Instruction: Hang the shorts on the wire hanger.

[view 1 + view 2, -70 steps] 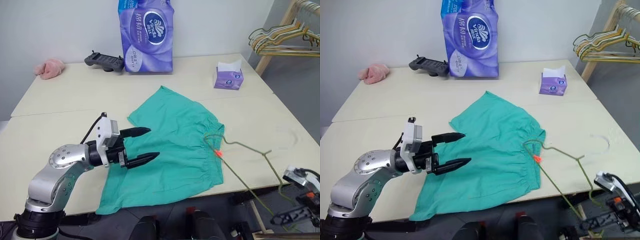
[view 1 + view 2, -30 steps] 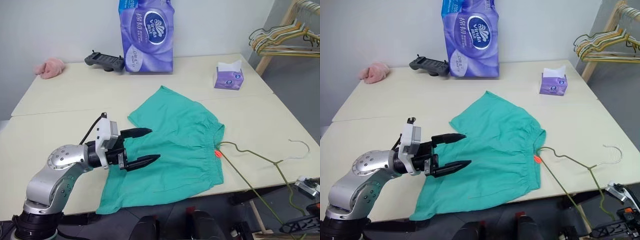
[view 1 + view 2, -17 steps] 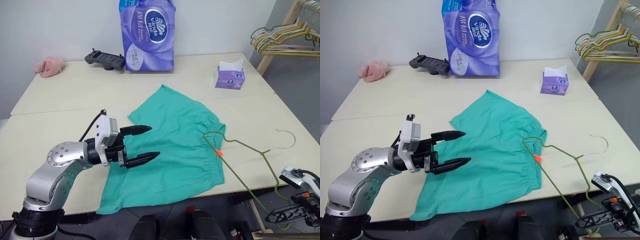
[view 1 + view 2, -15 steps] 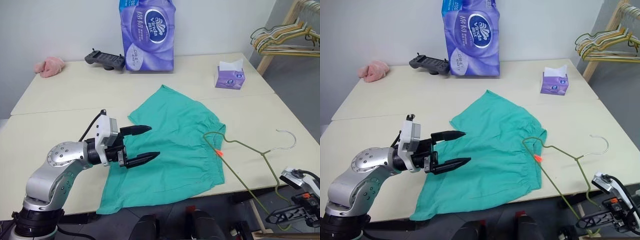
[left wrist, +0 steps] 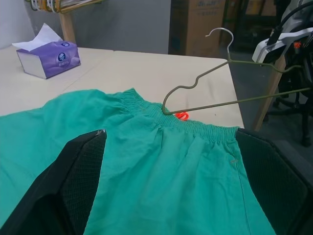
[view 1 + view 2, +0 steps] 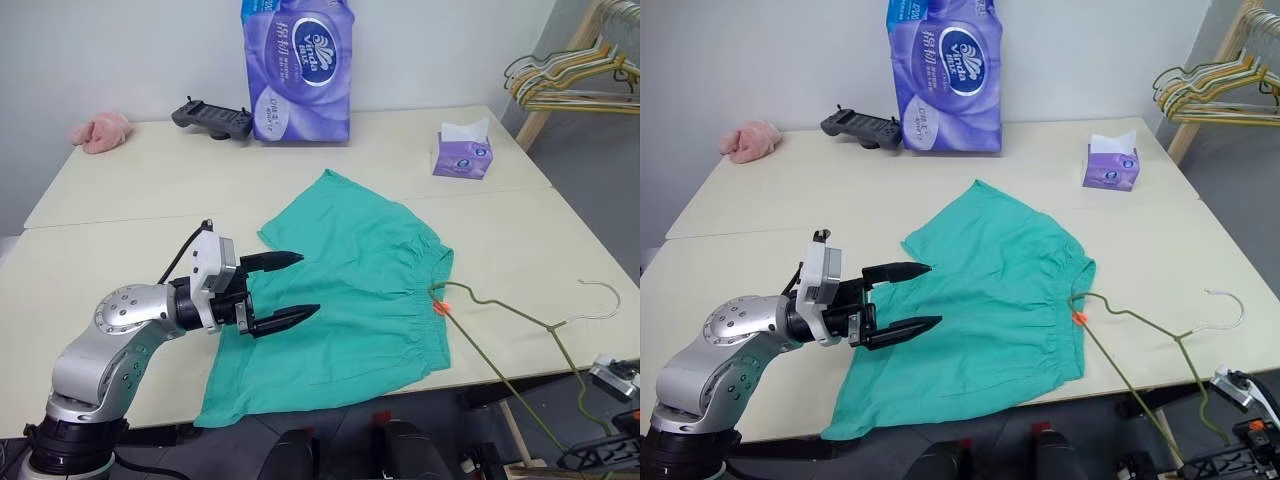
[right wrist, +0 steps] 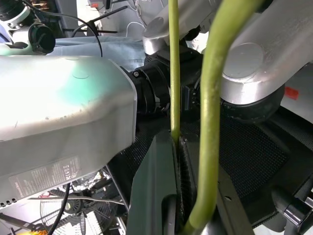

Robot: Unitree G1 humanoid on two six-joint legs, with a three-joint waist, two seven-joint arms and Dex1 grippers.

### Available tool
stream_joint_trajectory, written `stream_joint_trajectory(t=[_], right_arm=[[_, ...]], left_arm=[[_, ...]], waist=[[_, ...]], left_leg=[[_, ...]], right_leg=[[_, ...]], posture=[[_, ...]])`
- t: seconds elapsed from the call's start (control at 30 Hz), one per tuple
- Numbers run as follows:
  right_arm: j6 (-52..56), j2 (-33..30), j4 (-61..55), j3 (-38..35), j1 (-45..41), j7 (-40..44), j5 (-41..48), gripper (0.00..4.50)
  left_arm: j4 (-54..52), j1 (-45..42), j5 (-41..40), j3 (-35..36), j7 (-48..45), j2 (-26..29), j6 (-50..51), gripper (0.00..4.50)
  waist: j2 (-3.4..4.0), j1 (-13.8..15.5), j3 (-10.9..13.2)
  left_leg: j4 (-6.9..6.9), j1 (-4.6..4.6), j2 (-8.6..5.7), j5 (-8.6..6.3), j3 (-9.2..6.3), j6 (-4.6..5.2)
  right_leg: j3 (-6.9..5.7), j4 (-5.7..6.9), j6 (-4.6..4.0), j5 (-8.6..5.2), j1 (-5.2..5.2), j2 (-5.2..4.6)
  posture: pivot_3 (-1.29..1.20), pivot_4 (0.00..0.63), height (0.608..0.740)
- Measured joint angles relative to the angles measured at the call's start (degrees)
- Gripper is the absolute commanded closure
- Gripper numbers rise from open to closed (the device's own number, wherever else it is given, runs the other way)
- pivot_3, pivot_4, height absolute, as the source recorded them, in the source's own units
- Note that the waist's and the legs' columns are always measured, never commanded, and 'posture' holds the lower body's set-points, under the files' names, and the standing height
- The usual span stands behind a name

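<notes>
Fingers (image 6: 300,319) on my left gripper (image 6: 282,290) are spread wide and hold nothing; they point level across the teal shorts (image 6: 350,300), hovering above the leg end of the cloth. My right gripper (image 7: 177,205) sits low off the near right edge of the surface (image 6: 140,180), and its fingers are clenched on the wire hanger (image 6: 500,315): in the right wrist view the green wire runs straight down into the closed pair. The shorts lie flat in the middle of the surface, waistband toward my right, with the small orange-red tag (image 6: 443,307) at that edge. The hanger's far corner rests right at the waistband by the tag; I cannot tell whether it has gone inside the cloth. Its hook (image 6: 600,300) lies over the surface to the right of the shorts. Behind stand a purple tissue pack (image 6: 297,70), a tissue box (image 6: 460,152), a black controller (image 6: 212,118) and a pink fuzzy cloth (image 6: 100,131).
</notes>
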Motion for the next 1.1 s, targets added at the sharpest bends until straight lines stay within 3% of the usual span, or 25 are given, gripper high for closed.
stream_joint_trajectory(t=[0.73,0.87,1.1], right_arm=[[-2.2,1.5,1.7,1.2,-1.4,0.0,-2.4,4.50],[-3.7,1.8,-0.3,3.9,-0.5,0.0,-3.5,4.50],[-2.3,4.4,-1.2,8.6,-7.3,-0.4,-3.7,4.50]], left_arm=[[0.0,0.0,0.0,0.1,-1.1,0.6,0.0,0.03],[0.1,-0.1,0.2,0.1,-1.1,0.9,0.0,0.03],[0.1,-0.1,0.2,0.2,-1.1,1.1,0.0,0.03]], waist=[[-0.08,0.0,0.4],[-0.08,0.1,0.4],[-0.09,0.2,0.4]], left_leg=[[0.00,0.00,0.00,0.00,0.00,0.00],[0.00,0.00,0.00,0.00,0.01,0.00],[0.00,-0.01,0.00,0.00,-0.02,-0.01]], right_leg=[[0.00,-0.02,0.02,0.01,0.01,0.00],[0.02,-0.03,0.03,0.01,0.02,-0.01],[-0.01,-0.05,0.05,0.03,0.01,-0.01]], posture=[[-0.01,0.167,0.740],[-0.01,0.162,0.740],[0.00,0.161,0.740]])
